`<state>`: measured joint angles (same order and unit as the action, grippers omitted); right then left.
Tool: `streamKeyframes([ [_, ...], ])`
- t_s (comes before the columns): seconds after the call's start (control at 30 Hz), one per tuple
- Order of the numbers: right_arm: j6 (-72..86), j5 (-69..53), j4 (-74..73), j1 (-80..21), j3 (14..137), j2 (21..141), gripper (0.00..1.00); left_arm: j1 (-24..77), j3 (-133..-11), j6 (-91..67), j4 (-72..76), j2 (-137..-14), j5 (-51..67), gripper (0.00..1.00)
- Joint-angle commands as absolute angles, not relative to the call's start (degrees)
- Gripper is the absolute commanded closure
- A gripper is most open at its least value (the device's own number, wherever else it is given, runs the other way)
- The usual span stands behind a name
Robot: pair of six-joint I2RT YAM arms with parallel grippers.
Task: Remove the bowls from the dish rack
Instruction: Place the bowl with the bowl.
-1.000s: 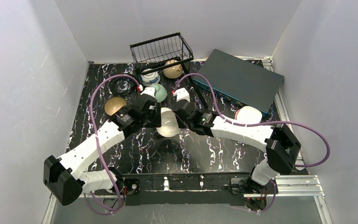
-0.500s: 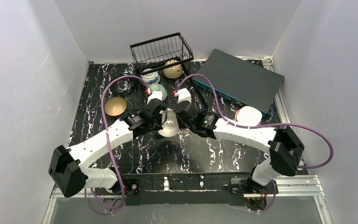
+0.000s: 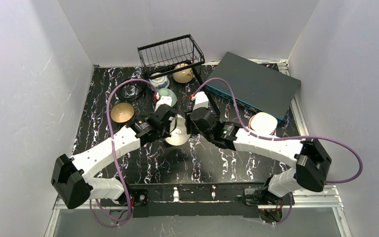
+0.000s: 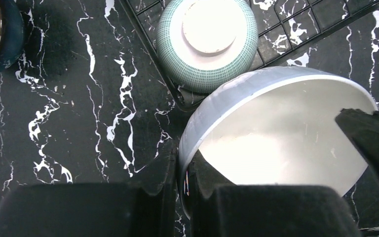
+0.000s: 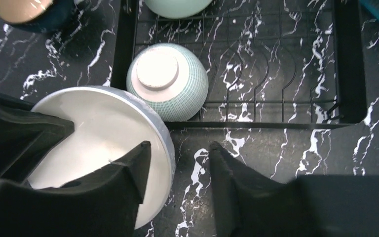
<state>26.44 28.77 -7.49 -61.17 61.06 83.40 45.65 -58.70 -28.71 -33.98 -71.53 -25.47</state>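
Observation:
A white bowl (image 3: pixel 178 134) with a pale grey outside hangs tilted between both arms, just in front of the black wire dish rack (image 3: pixel 170 52). My left gripper (image 4: pixel 180 158) is shut on its near rim, one finger inside and one outside. My right gripper (image 5: pixel 177 148) is open: one finger lies over the bowl's (image 5: pixel 94 133) inside, the other stands clear of the rim. A green patterned bowl (image 5: pixel 168 81) sits upside down in the rack's tray. Farther back in the rack are a blue-and-white bowl (image 3: pixel 158 80) and a beige bowl (image 3: pixel 182 73).
A dark teal bowl (image 3: pixel 122 112) stands on the table at the left and a white bowl (image 3: pixel 263 122) at the right. The flat grey-teal box (image 3: pixel 254 84) lies at the back right. A black cable coil (image 3: pixel 131 91) is left of the rack.
My left gripper came in and shut on the white bowl's rim. My right gripper, shut on the opposite rim before, has opened off it. The bowl has tilted slightly.

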Motion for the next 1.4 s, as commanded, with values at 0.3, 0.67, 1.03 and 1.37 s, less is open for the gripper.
streamKeyframes([
  [0.3, 26.03, 34.69, -0.93, -61.27, 54.86, 72.66, 0.01, 42.40, -62.19, -27.12, -36.10, -66.23, -27.70, 1.00],
  [0.67, 24.09, 38.77, -0.87, -61.18, 49.45, 65.48, 0.01, 26.82, -63.17, -24.32, -35.60, -63.77, -20.09, 1.00],
  [1.03, 24.26, 40.09, -0.44, -61.22, 45.32, 59.70, 0.01, 6.08, -64.49, -26.69, -30.85, -67.05, -8.89, 1.00],
  [1.37, 23.80, 39.68, 2.39, -61.24, 43.33, 58.58, 0.01, -6.31, -65.47, -29.92, -25.10, -76.14, -3.01, 1.00],
])
